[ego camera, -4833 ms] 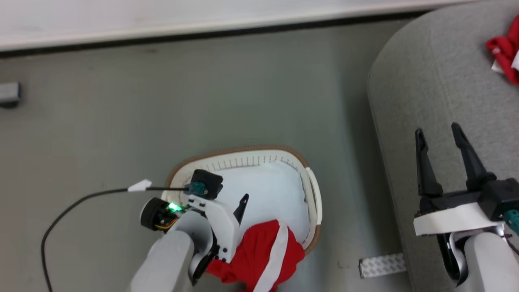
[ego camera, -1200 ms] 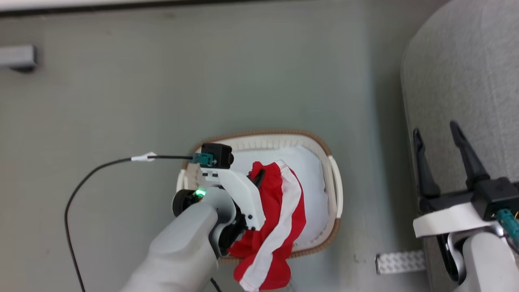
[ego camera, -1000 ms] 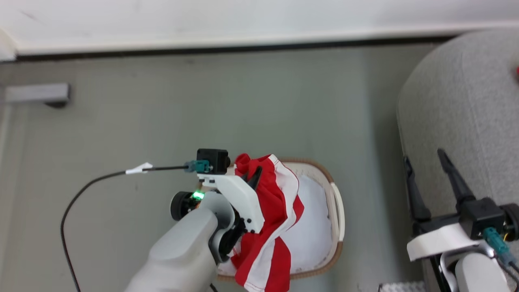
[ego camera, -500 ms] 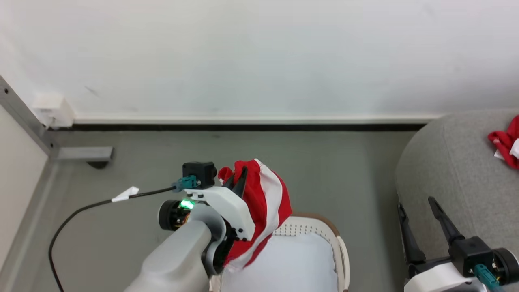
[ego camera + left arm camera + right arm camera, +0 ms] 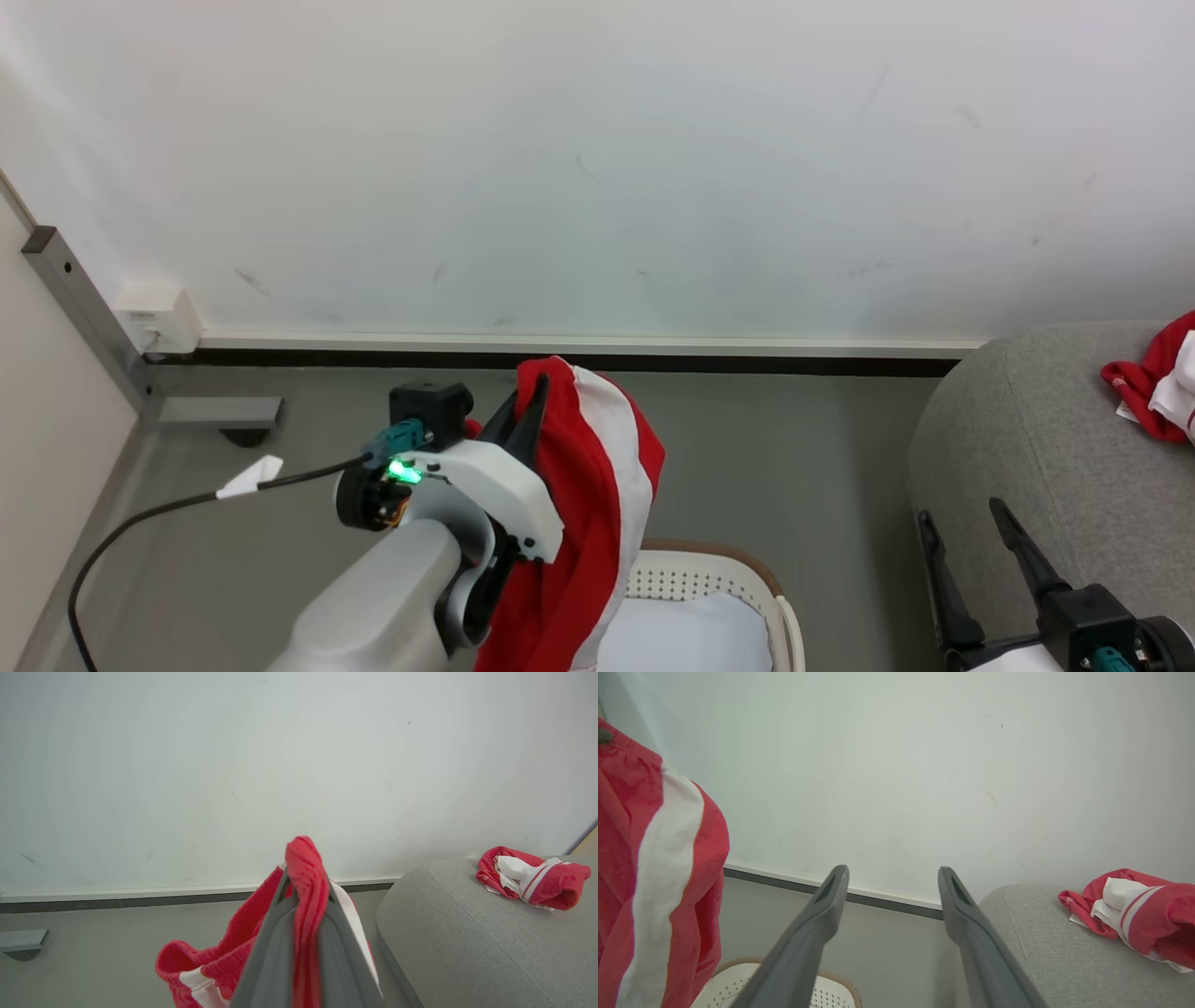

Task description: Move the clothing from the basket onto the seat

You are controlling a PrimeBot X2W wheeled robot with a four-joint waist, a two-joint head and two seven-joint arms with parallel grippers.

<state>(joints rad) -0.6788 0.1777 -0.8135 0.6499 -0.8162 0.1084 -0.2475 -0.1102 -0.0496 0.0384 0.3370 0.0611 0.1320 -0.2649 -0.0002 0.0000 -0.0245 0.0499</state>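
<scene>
The clothing point(image 5: 571, 467) is soft knitted cloth, the seat point(image 5: 1027, 439) matt woven fabric, the basket point(image 5: 691, 584) smooth perforated plastic.

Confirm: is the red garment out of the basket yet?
Mostly out: garment hangs from the shut left pincer above the basket; its lower end is off-frame.

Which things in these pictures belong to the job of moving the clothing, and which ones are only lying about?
Belong to the job: clothing, pinched by the left gripper; basket; seat.

Only lying about: white cloth in the basket; second red-and-white garment on the seat; grey bracket by the wall.
</scene>
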